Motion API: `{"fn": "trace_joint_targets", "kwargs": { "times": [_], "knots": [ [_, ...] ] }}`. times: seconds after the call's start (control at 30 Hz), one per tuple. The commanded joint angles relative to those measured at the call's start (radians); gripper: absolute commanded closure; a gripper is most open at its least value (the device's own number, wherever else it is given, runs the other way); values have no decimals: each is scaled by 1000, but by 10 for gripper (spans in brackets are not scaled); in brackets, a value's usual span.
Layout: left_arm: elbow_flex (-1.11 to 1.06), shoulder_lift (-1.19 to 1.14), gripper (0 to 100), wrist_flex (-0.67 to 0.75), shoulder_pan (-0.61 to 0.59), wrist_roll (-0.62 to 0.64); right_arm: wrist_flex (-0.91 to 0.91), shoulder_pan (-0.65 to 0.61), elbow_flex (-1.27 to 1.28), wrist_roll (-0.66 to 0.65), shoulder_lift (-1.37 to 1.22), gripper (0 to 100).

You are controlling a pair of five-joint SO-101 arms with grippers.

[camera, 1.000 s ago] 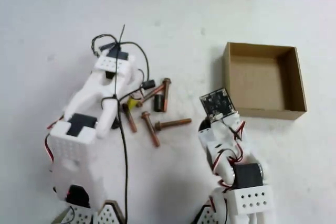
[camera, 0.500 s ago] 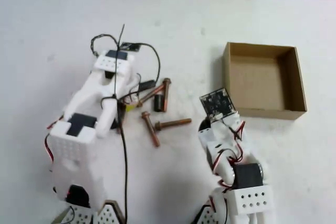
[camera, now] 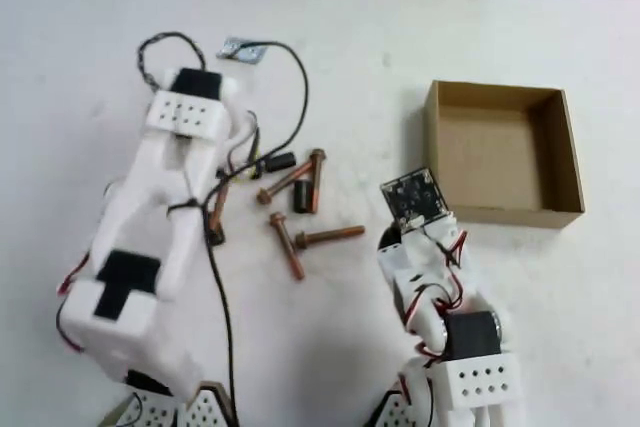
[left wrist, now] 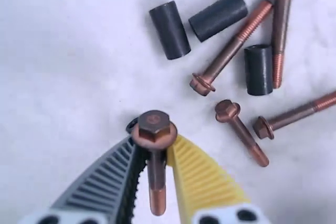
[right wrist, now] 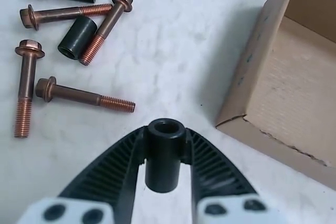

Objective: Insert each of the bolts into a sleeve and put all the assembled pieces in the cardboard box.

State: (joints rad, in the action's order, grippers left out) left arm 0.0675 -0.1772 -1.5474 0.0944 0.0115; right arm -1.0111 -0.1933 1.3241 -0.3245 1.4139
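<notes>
The left gripper [left wrist: 152, 144] is clenched on a bolt [left wrist: 154, 129]. The shank sits between the grey and yellow fingers and the hex head stands just past their tips. The right gripper [right wrist: 165, 136] grasps a sleeve [right wrist: 164, 156] between its black fingers, bore end outward.

Both grips are plain in the wrist views. From above they are hidden under the arms' own bodies, with a brown sliver beside the left arm [camera: 165, 197] that may be the held bolt.

Beyond the left gripper's tips, the left wrist view shows three loose sleeves [left wrist: 169, 30] and four loose bolts [left wrist: 231, 48] lying flat in a heap, some touching. The right wrist view shows the same heap, with the box [right wrist: 294, 77] just off to one side of the gripper. From above, the loose bolts [camera: 285, 245] lie at frame centre-left, and I can make out two of the loose sleeves [camera: 301, 197] among them.

In the high view the left arm rises from the lower left corner towards the upper left. Its wrist end is folded back towards the left edge of the heap, and a cable loops over it. The right arm [camera: 440, 297] comes up from the bottom edge, right of centre. Its wrist points at the gap between the heap and the box [camera: 490, 152].

The box sits open side up at right of centre on the white table [camera: 400, 47], well apart from the heap.
</notes>
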Motion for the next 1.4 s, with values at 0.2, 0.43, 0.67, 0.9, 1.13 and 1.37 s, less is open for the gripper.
{"fn": "trace_joint_targets", "kwargs": {
  "times": [0.2, 0.43, 0.67, 0.9, 1.13, 1.37],
  "knots": [
    [-8, 285, 976, -48, -1, -224, 171, -113, 72, -6, 13, 981],
    [-114, 458, 976, -29, -8, -241, 225, -252, 74, -6, 15, 981],
    [-327, 638, 976, 98, -159, -242, 331, -320, 75, 135, 15, 981],
    [-522, 860, 976, 184, -182, -242, 418, -409, 74, 157, 15, 981],
    [-681, 1052, 976, 269, -180, -336, 472, -440, 78, 153, 5, 981],
    [-818, 1159, 976, 391, -183, -356, 470, -437, 103, 158, 13, 981]
  ]
}}
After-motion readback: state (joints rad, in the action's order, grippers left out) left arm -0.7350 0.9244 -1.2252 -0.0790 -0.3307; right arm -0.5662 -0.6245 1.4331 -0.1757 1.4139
